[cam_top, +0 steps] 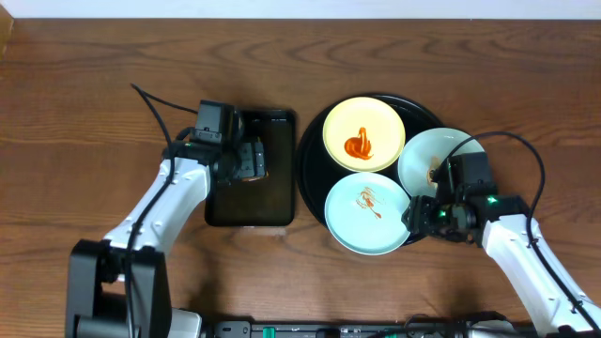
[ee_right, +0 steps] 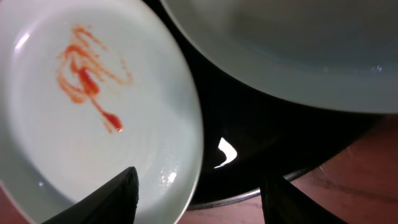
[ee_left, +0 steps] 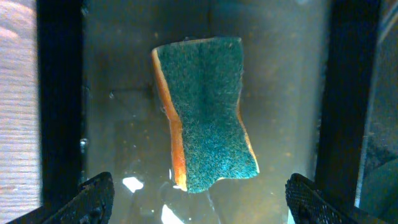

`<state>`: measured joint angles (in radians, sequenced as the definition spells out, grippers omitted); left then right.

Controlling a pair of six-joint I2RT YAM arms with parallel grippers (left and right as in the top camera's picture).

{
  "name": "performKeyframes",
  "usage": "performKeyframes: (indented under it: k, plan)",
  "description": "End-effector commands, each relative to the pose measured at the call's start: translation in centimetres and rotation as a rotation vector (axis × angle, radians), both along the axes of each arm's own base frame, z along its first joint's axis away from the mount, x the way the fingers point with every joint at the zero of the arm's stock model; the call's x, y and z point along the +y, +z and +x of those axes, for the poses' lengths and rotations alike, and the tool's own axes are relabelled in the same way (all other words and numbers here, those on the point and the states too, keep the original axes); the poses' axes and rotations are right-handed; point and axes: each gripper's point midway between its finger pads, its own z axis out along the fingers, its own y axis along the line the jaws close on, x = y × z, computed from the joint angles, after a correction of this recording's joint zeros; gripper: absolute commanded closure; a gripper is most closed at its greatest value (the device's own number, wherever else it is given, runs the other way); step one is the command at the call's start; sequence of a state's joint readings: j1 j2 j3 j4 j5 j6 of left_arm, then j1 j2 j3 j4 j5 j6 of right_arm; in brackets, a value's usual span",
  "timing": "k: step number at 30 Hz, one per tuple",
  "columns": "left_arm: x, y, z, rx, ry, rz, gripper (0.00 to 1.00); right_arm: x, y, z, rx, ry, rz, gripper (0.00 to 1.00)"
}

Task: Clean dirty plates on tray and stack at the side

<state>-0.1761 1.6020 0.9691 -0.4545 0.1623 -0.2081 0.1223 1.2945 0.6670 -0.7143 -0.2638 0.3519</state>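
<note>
Plates: yellow plate (cam_top: 364,136), near mint plate (cam_top: 362,221) and right mint plate (cam_top: 420,155) all lie on the tray (cam_top: 421,115), none stacked at the side yet. Sauce: thick blob on yellow, thin smear (ee_right: 90,68) on near mint, a small mark on right mint. Right gripper (ee_right: 196,196) sits at the edge of near mint plate, fingers apart, one over the plate's inner slope, the other over bare tray, rim between them and not pinched. Left gripper (ee_left: 199,199) hangs spread wide above the sponge (ee_left: 208,112) in the rectangular tray (cam_top: 272,202), not touching it. Judged step: seize near mint plate by its rim while the sponge is fetched. To do it well: close squarely on the rim, clear of the smear, and lift straight so the plate does not drag against the two neighbours close beside it; take the sponge across its narrow waist. Unclear: the wrist view does not show whether the outer finger is below the rim; the sponge is hidden overhead under the left gripper; glints around it suggest water, unconfirmed; the arm covers part of right mint plate; whether near mint touches or overlaps yellow cannot be told
</note>
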Motion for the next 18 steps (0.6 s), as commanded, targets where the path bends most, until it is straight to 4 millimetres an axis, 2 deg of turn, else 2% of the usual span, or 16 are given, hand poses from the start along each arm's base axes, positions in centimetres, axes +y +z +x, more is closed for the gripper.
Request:
performKeyframes:
  k: [1,3,5,8,11,12,13,18]
  plan:
    - [-0.2,-1.0,0.3,0.023,-0.014,0.002,0.11,0.0,-1.0,-0.5,0.015,-0.043,-0.001,0.40]
    - [-0.2,-1.4,0.2,0.034,-0.014,0.004,0.11,0.4,-1.2,-0.3,0.001,-0.039,0.019,0.37]
    - [-0.2,-1.7,0.3,0.037,-0.015,0.005,0.11,0.9,-1.2,-0.1,-0.013,-0.031,0.049,0.29]
    - [-0.2,-1.9,0.3,0.042,-0.015,0.005,0.11,1.9,-0.8,0.4,-0.036,-0.015,0.109,0.12]
    - [-0.2,-1.9,0.2,0.044,-0.014,0.006,0.11,1.9,-0.6,0.8,-0.057,-0.014,0.111,0.14]
    - [-0.2,-1.9,0.2,0.046,-0.014,0.006,0.11,2.0,-0.5,1.0,-0.066,-0.013,0.113,0.10]
    - [-0.2,-1.9,0.1,0.047,-0.014,0.006,0.11,2.0,-0.5,1.2,-0.074,-0.013,0.115,0.01]
    - [-0.1,-2.0,0.1,0.048,-0.014,0.007,0.11,2.5,-0.2,1.4,-0.084,-0.003,0.145,0.01]
